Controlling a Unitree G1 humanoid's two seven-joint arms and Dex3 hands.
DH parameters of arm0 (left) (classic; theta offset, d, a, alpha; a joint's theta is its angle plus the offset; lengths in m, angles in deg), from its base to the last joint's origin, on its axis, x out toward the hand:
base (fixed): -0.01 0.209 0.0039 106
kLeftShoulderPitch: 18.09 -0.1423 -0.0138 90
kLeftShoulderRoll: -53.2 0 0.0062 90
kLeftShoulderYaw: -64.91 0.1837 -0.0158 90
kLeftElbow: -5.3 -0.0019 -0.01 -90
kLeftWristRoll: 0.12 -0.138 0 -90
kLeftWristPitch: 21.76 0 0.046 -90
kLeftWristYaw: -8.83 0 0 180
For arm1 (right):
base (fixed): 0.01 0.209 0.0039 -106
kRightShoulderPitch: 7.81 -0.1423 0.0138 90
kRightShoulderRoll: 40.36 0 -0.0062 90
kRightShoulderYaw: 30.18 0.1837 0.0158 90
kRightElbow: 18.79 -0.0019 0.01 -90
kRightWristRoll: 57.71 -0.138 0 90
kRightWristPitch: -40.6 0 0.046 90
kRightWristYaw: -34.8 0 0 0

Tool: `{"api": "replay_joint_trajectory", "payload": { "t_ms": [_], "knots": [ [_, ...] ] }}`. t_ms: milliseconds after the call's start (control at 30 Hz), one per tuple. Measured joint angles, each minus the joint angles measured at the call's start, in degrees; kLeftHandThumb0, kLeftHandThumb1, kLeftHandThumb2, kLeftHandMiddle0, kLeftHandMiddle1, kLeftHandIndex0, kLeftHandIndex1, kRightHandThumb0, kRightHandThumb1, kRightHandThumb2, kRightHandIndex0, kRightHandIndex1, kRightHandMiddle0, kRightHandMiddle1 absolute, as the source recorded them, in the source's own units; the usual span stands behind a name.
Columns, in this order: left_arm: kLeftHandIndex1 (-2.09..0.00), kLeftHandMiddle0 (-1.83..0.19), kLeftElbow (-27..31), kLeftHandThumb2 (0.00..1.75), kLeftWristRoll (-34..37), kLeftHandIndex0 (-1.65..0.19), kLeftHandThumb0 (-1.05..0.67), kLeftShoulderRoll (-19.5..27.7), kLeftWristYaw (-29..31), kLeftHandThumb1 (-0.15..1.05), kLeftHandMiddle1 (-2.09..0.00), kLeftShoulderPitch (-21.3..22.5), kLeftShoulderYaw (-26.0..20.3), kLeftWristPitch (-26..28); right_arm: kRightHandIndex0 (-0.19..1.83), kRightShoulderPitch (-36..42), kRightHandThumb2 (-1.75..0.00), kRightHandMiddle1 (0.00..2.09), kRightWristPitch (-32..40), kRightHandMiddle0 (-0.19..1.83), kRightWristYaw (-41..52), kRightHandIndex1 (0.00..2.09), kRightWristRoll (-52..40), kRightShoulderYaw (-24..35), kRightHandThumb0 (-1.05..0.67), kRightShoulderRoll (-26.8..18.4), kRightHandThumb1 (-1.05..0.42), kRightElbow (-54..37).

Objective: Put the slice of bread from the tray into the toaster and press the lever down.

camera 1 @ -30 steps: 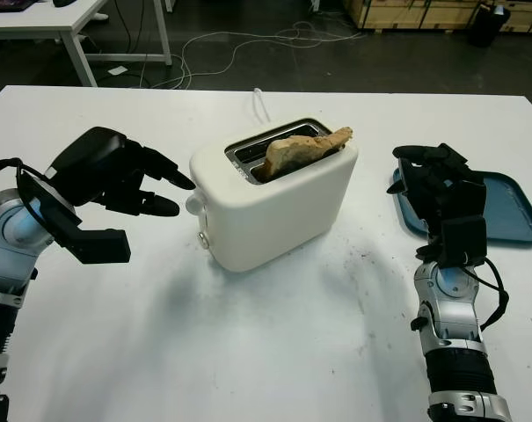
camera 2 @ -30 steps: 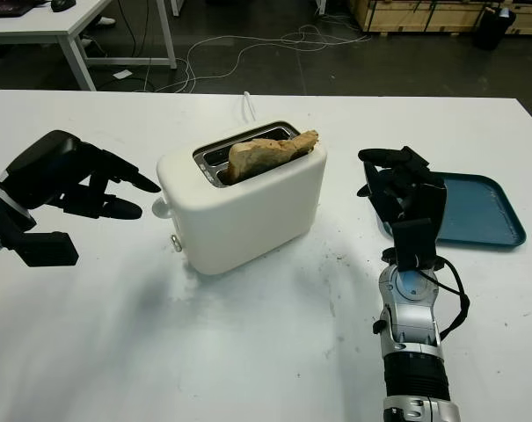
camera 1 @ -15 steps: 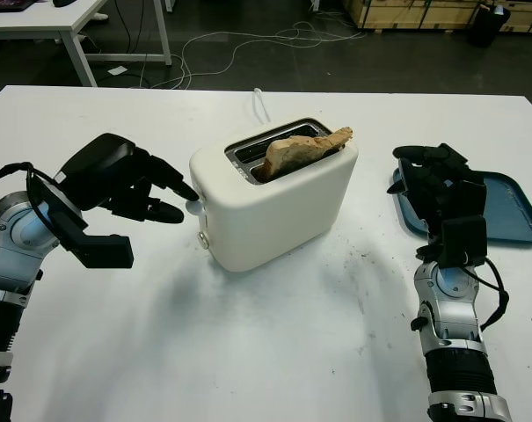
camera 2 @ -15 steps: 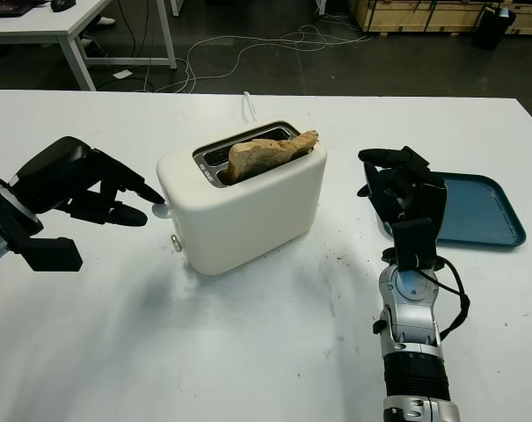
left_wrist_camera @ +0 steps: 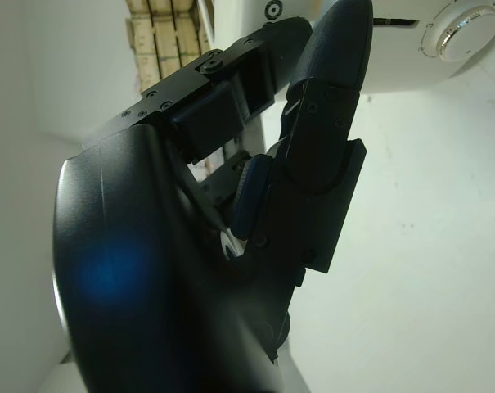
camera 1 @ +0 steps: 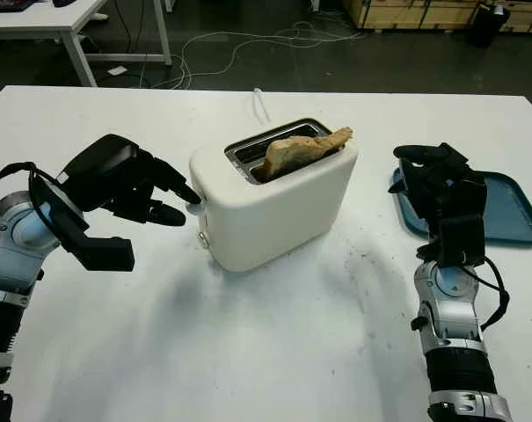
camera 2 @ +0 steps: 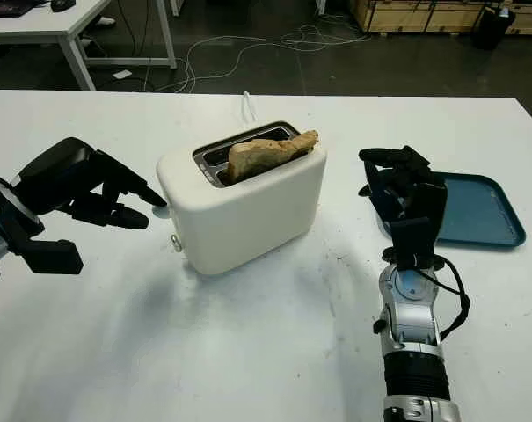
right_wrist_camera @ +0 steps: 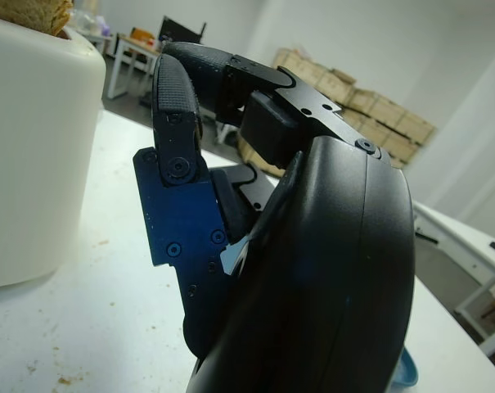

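The 2 eye views look forward and down from the robot's head onto the white worktop (camera 1: 274,352), from places slightly apart. Both take in the toaster (camera 1: 279,207) at centre, the blue tray (camera 1: 512,211) at the right, the 2 arms reaching in from the left and bottom edges, and the floor with cables beyond the far edge. The left wrist view sits very close behind the left hand (left_wrist_camera: 231,237), facing along its fingers toward the toaster's end wall and round knob (left_wrist_camera: 461,33). The right wrist view sits equally close behind the right hand (right_wrist_camera: 255,221), looking across the worktop at the toaster's side, with stacked boxes (right_wrist_camera: 378,115) far behind.
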Motion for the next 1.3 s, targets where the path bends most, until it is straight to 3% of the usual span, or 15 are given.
{"api": "replay_joint_trajectory", "payload": {
  "t_ms": [533,667,767,967,1100,1200,1300],
  "knots": [
    [0.00,-1.19,1.16,0.00,-1.53,-1.23,-0.77,0.02,0.50,0.89,-1.28,-0.87,0.70,1.41,0.87,0.00,-0.23,0.73,-5.03,1.04,-0.64,1.46,2.39,0.21,-0.61,-0.51,-0.92,1.60],
    [0.00,-1.22,0.81,0.00,-3.47,-1.24,-0.78,0.01,-1.50,0.88,-1.28,-1.39,1.31,0.20,0.88,0.04,-0.23,0.72,-5.53,1.03,-0.62,1.42,2.50,0.15,-0.61,-0.68,-0.92,1.59],
    [0.00,-1.17,-0.13,0.00,-5.27,-1.24,-0.79,0.01,-3.48,0.89,-1.47,-1.38,1.81,-1.02,0.88,0.29,-0.23,0.71,-5.81,1.03,-0.58,1.42,2.52,0.02,-0.60,-0.72,-0.92,1.46],
    [0.00,-1.17,-1.70,0.00,-6.56,-1.24,-0.78,-0.26,-5.00,0.90,-1.42,-1.32,3.32,-1.10,0.85,0.72,-0.24,0.72,-7.36,1.00,0.66,1.50,2.23,-0.42,-0.59,-0.83,-0.92,1.17],
    [-0.02,-1.18,-4.33,0.00,-15.66,-1.28,-0.78,-0.93,-13.60,0.88,-1.71,-0.03,5.40,-1.24,0.86,1.35,-0.23,0.75,-8.14,0.99,1.39,1.55,2.18,-0.44,-0.58,-0.97,-0.92,-0.94],
    [-0.03,-1.22,-8.84,0.00,-24.09,-1.30,-0.77,-2.17,-23.05,0.84,-1.74,2.97,9.25,-0.91,0.87,2.36,-0.23,0.67,-8.25,1.03,1.48,1.56,2.23,-0.57,-0.57,-0.99,-0.92,-4.05],
    [-0.04,-1.21,-14.52,0.00,-27.56,-1.33,-0.77,-4.28,-28.78,0.82,-1.64,6.05,12.87,0.35,0.86,3.28,-0.23,0.48,-8.44,1.11,1.48,1.56,2.40,-0.63,-0.57,-1.02,-0.92,-7.03]
  ]
}}
